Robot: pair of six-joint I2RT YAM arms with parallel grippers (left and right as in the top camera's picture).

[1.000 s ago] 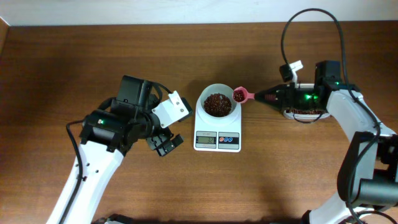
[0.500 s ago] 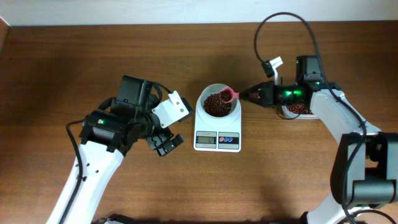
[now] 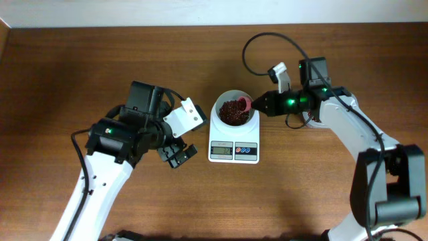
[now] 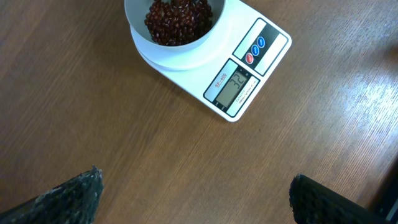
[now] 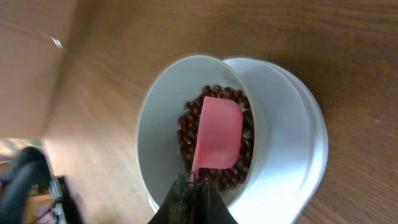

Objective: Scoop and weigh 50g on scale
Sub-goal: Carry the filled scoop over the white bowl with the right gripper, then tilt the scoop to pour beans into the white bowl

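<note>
Brown wood-grain tabletop (image 3: 301, 194), nothing fancy, with the small white digital kitchen scale (image 3: 233, 148) parked in the middle.

What's new: a second ago the right gripper (image 5: 194, 198) was holding the little pink plastic scoop (image 5: 217, 140) out beside the round white bowl (image 5: 155, 137), loaded and level. Now it has swung in, so the scoop sits right over the heap of small dark red-brown beans (image 5: 188, 127) in the bowl, just ahead of the fingertips. From the wrist view I only see smooth pink with no beans on it, so my guess is it's tipped and dumping its load. The jaws are clamped tight on the scoop's handle, no gap at all.

The left gripper (image 4: 196, 200) hasn't budged the whole time. It's spread as wide as it goes, holding nothing, hovering over bare wood with the scale up ahead of it.

So that looks like another scoopful going onto the pile. The grey display (image 4: 235, 86) is showing digits, but I can't read them for sure. No idea whether we're at target yet or need another trip.
</note>
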